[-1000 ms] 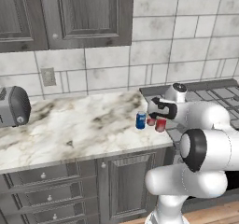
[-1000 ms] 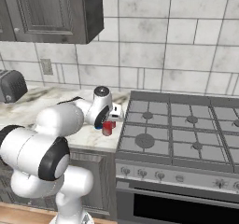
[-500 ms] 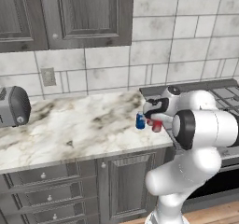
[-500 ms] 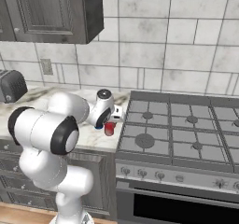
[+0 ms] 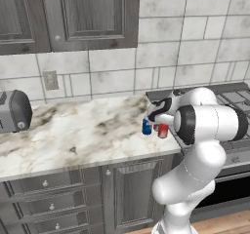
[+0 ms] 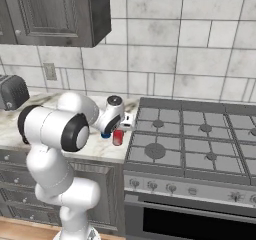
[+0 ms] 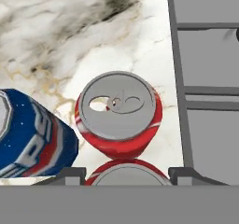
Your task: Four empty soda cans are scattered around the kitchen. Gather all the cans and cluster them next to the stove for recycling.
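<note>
Gripper (image 7: 127, 172) pointed straight down over the counter (image 7: 56, 36), right at the stove (image 7: 210, 129) edge. Its jaws sat against both sides of the held red can (image 7: 126, 178), so it looked clamped on that can, probably so it could be set into the cluster. Just ahead of the fingertips stood the free red can (image 7: 119, 111), upright and apparently touching the held one. The blue can (image 7: 32, 134) was off to the hand's left, beside both. The stove grate ran along the hand's right. That made three cans grouped by the stove, so the fourth was judged missing.
</note>
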Available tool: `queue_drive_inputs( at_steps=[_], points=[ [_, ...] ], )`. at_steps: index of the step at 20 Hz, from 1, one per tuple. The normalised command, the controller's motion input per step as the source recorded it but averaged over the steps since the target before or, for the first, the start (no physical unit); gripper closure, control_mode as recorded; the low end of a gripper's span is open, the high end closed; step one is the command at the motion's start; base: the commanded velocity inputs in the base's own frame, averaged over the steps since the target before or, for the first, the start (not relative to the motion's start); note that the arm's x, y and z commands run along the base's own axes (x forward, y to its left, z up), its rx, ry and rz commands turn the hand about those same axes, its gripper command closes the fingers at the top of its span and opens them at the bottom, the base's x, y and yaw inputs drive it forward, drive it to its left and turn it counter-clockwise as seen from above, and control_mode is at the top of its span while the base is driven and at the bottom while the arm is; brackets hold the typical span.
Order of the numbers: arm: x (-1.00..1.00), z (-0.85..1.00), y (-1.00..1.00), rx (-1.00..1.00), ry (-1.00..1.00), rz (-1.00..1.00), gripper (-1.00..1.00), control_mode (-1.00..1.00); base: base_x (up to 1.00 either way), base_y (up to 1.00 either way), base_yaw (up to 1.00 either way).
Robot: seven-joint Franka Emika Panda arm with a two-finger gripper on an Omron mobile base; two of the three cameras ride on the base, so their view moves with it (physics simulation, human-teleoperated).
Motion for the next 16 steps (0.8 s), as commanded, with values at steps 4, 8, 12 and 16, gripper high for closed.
queue_drive_inputs(
  at_steps=[4,8,12,16],
  points=[
    [0.07,-0.37,-0.02,0.00,0.00,0.00,-1.00,-1.00,0.00,0.00,0.00],
    [0.00,-0.19,0.00,0.00,0.00,0.00,-1.00,-1.00,0.00,0.00,0.00],
    [0.00,-0.01,0.00,0.00,-0.03,0.00,-1.00,-1.00,0.00,0.00,0.00],
    [-0.08,0.00,0.00,0.00,-0.08,0.00,-1.00,-1.00,0.00,0.00,0.00]
  ],
)
